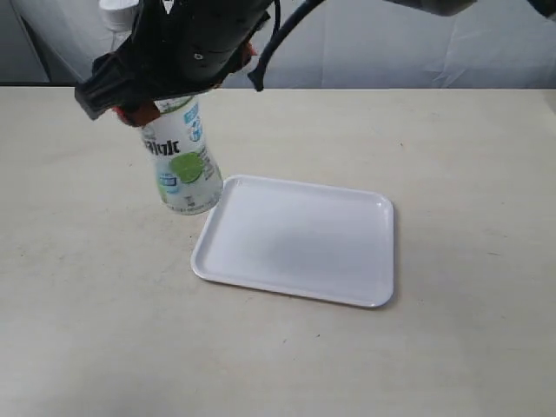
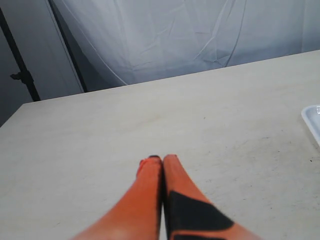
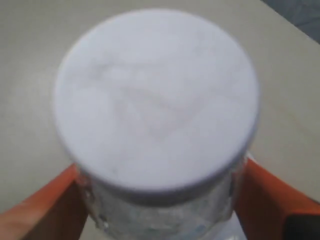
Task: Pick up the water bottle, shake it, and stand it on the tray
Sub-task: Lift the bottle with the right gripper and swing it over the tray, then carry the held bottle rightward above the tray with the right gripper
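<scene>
The water bottle (image 1: 182, 165), clear with a white label and a green circle, hangs slightly tilted just left of the white tray (image 1: 295, 239). My right gripper (image 1: 146, 109) has reached across to the left and is shut on the bottle's upper part from above. In the right wrist view the white cap (image 3: 155, 95) fills the picture, and the right gripper (image 3: 160, 215) has its orange fingers (image 3: 45, 210) pressed on both sides of the bottle just below the cap. The bottle's base is clear of the table. My left gripper (image 2: 159, 159) is shut on nothing above bare table.
The tray lies flat on the beige table (image 1: 452, 347), and one corner of the tray (image 2: 312, 120) shows in the left wrist view. A white curtain (image 2: 175, 35) hangs behind the table's far edge.
</scene>
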Controlling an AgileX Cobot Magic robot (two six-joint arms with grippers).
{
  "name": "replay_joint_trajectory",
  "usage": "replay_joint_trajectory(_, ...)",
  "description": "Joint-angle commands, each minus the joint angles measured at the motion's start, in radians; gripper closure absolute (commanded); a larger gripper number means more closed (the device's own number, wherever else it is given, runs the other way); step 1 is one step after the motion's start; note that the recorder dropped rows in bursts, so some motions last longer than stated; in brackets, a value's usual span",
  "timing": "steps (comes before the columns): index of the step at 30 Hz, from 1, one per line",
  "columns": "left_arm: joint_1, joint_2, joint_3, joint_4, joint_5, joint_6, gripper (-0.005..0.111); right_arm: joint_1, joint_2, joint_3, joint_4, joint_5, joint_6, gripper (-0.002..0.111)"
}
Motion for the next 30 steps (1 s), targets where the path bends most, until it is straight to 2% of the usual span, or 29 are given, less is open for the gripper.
replay_joint_trajectory(1, 0.000, -0.005, 0.004, 0.000, -0.013, -0.002, 0.106, -0.026, -0.016, -0.004, -0.078, -0.006, 0.057, 0.109)
replay_joint_trajectory(4, 0.000, -0.005, 0.004, 0.000, -0.013, -0.002, 0.106, -0.026, -0.024, -0.004, 0.292, 0.010, -0.368, 0.109)
replay_joint_trajectory(5, 0.000, -0.005, 0.004, 0.000, -0.013, -0.002, 0.106, -0.027, -0.024, -0.004, 0.272, 0.002, -0.369, 0.109)
replay_joint_trajectory(6, 0.000, -0.005, 0.004, 0.000, -0.013, -0.002, 0.106, -0.033, -0.024, -0.004, 0.155, -0.013, -0.281, 0.109)
replay_joint_trajectory(9, 0.000, -0.005, 0.004, 0.000, -0.013, 0.000, 0.106, -0.049, -0.008, -0.004, -0.293, 0.035, 0.227, 0.109)
replay_joint_trajectory(10, 0.000, -0.005, 0.004, 0.000, -0.013, 0.000, 0.106, -0.049, -0.004, -0.004, -0.341, 0.069, 0.293, 0.109)
replay_joint_trajectory(11, 0.000, -0.005, 0.004, 0.000, -0.013, 0.000, 0.106, -0.049, -0.004, -0.004, -0.308, 0.074, 0.258, 0.109)
replay_joint_trajectory(14, 0.000, -0.005, 0.004, 0.000, -0.013, 0.000, 0.106, -0.049, -0.009, -0.004, 0.130, 0.043, -0.245, 0.109)
replay_joint_trajectory(15, 0.000, -0.005, 0.004, 0.000, -0.013, 0.000, 0.106, -0.049, -0.009, -0.004, 0.226, 0.040, -0.327, 0.109)
replay_joint_trajectory(16, 0.000, -0.005, 0.004, 0.000, -0.013, 0.000, 0.106, -0.052, -0.009, -0.004, 0.238, 0.021, -0.322, 0.109)
replay_joint_trajectory(17, 0.000, -0.005, 0.004, 0.000, -0.013, -0.002, 0.106, -0.057, -0.009, -0.004, 0.162, -0.001, -0.229, 0.109)
replay_joint_trajectory(20, 0.000, -0.005, 0.004, 0.000, -0.013, -0.002, 0.106, -0.057, 0.001, -0.004, -0.234, 0.031, 0.237, 0.109)
replay_joint_trajectory(21, 0.000, -0.005, 0.004, 0.000, -0.013, -0.002, 0.106, -0.057, 0.001, -0.004, -0.254, 0.049, 0.247, 0.109)
replay_joint_trajectory(24, 0.000, -0.005, 0.004, 0.000, -0.013, -0.002, 0.106, -0.054, -0.023, -0.004, -0.075, 0.054, -0.026, 0.109)
replay_joint_trajectory(25, 0.000, -0.005, 0.004, 0.000, -0.013, -0.002, 0.106, -0.056, -0.038, -0.004, -0.042, 0.052, -0.048, 0.109)
replay_joint_trajectory(30, 0.000, -0.005, 0.004, 0.000, -0.013, 0.000, 0.106, -0.056, -0.104, 0.009, -0.155, 0.038, 0.092, 0.109)
